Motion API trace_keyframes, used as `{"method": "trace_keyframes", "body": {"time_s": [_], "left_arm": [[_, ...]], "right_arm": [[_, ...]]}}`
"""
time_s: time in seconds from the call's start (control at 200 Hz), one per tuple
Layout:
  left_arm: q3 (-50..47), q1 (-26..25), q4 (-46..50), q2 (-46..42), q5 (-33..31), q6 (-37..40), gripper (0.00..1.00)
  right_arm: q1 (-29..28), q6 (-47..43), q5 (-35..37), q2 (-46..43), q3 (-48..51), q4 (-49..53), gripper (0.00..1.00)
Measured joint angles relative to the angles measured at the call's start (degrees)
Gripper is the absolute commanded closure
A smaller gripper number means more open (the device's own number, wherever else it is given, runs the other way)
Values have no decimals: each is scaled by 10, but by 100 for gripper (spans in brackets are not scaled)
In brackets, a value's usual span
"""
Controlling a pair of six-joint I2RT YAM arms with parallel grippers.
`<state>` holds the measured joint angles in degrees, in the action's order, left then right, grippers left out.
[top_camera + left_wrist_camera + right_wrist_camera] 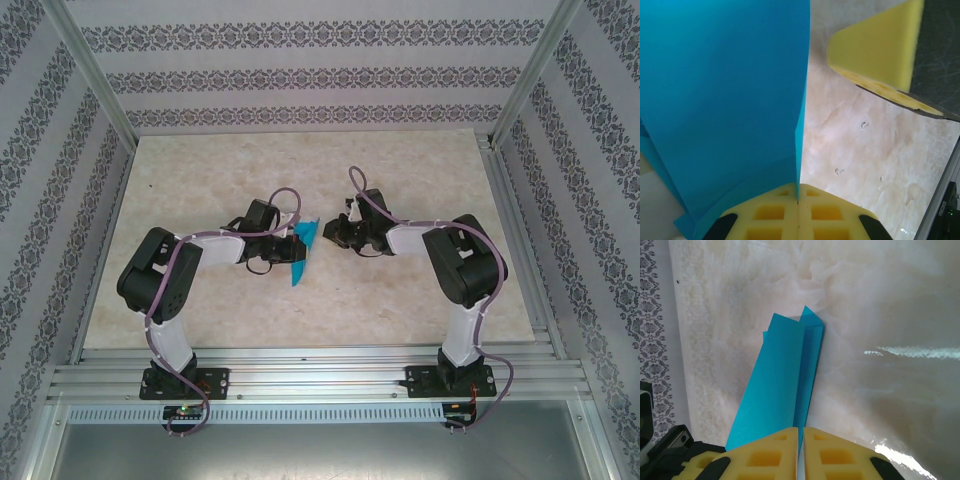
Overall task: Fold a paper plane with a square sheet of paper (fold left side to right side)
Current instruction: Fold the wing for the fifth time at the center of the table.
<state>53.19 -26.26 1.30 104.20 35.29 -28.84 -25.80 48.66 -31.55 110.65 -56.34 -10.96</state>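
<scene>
The cyan-blue paper (303, 250) is folded into a narrow, layered, pointed strip and stands on edge at the table's centre. My left gripper (292, 238) is shut on it. In the left wrist view the paper (725, 100) rises from between the closed yellow fingertips of the left gripper (798, 197). My right gripper (334, 232) hovers just right of the paper, jaws closed to a thin slit with nothing in them. Its yellow finger (875, 50) stays apart from the sheet. From the right gripper (801, 440) the paper (775, 385) runs away to a creased tip.
The pale marble-patterned tabletop (400, 300) lies open on all sides of the paper. Patterned walls and metal posts (95, 70) enclose the cell. An aluminium rail (320, 375) runs along the near edge at the arm bases. Part of the left arm's dark body (665, 450) appears in the right wrist view.
</scene>
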Motion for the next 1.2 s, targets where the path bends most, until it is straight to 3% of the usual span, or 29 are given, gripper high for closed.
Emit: {"method": "trace_keyframes", "body": {"time_s": [0.185,0.619,1.199], "left_arm": [[-2,3,-7,-18,-7,-12,94],[-32,31,-35,-38,-12,-35,94],[-32,33,-63,-4,-10,-47,94]], "right_arm": [[-9,10,0,21,-13,-3,89],[-19,25,-3,23,-16,-52,62],[-38,23,-8,40,-31,-50,57]]}}
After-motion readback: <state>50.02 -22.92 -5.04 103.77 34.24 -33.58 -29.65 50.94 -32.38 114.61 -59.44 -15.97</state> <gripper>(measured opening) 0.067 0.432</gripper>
